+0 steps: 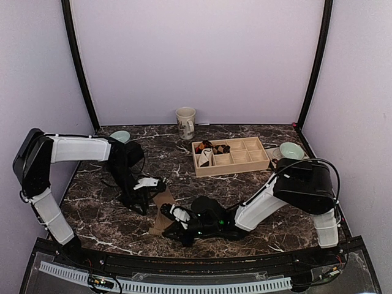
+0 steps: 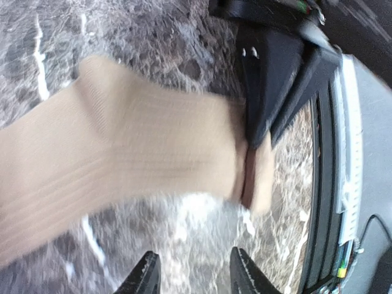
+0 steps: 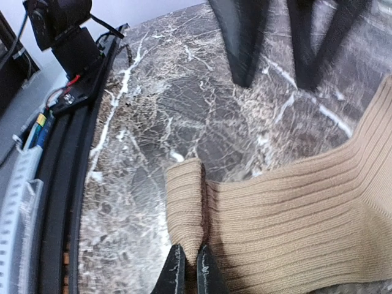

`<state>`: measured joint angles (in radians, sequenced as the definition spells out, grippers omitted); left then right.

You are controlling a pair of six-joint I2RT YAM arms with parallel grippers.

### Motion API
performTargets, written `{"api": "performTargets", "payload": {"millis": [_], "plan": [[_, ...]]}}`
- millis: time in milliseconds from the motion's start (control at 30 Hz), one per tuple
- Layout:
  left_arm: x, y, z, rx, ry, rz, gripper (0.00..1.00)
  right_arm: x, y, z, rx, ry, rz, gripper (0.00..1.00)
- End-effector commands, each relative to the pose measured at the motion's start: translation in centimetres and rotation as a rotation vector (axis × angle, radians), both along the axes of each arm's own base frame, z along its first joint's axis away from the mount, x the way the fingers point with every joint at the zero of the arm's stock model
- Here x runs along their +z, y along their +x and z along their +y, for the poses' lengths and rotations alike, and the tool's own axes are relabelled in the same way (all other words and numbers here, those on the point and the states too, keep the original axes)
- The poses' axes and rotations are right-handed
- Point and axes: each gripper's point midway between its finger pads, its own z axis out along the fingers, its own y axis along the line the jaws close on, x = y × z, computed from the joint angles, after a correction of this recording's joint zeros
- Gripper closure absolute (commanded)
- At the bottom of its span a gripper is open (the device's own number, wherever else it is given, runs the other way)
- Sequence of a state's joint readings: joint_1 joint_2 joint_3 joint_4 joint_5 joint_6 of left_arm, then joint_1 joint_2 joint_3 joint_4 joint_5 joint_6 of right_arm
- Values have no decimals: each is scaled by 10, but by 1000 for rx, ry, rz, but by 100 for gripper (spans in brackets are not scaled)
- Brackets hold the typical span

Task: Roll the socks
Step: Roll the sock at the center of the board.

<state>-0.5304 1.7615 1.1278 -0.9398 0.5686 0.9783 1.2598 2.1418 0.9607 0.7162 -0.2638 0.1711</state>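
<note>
The sock [image 3: 294,208] is plain tan with fine ribs. The desk [image 1: 104,208] is dark brown marble with white veins. The tray [image 1: 231,169] is pale wood; the bowl [image 1: 291,150] beside it is light green.

Count on table: tan sock [image 1: 163,205] ×1; mug [image 1: 185,122] ×1; tray [image 1: 233,171] ×1; bowls ×2: left bowl [image 1: 120,136], right bowl [image 1: 291,150].

Tray [image 1: 233,169] (mug [image 1: 185,122] behind) beyond tan sock [image 1: 163,205]
</note>
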Motion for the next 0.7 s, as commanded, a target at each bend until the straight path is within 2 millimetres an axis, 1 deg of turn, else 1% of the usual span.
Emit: {"api": "performTargets", "payload": {"millis": [0,67,133,167,233,300,367,533,633,667], "plan": [[-8,-11,28,4,65,-121,60,-84,-33,-52,-42,-281,322,100],[-10,-18,34,4,57,-145,62,-89,-35,-55,-63,-298,371,100],[-8,-15,35,31,14,-201,63,-89,-32,-56,-91,-291,412,100],[-6,-16,35,28,-14,-226,63,-91,-29,-58,-110,-302,424,100],[1,-18,32,6,-84,-298,63,-95,-23,-63,-148,-330,461,100],[15,-22,24,-32,-176,-378,61,-98,-17,-68,-175,-346,500,100],[21,-29,18,-106,-211,-455,60,-102,-12,-74,-206,-368,527,100],[2,-46,-7,-259,-164,-490,63,-110,-7,-80,-247,-401,597,100],[-4,-55,-21,-324,-140,-482,65,-115,-6,-84,-265,-415,623,100],[-6,-57,-25,-345,-123,-476,67,-115,-6,-85,-267,-417,627,100]]}}
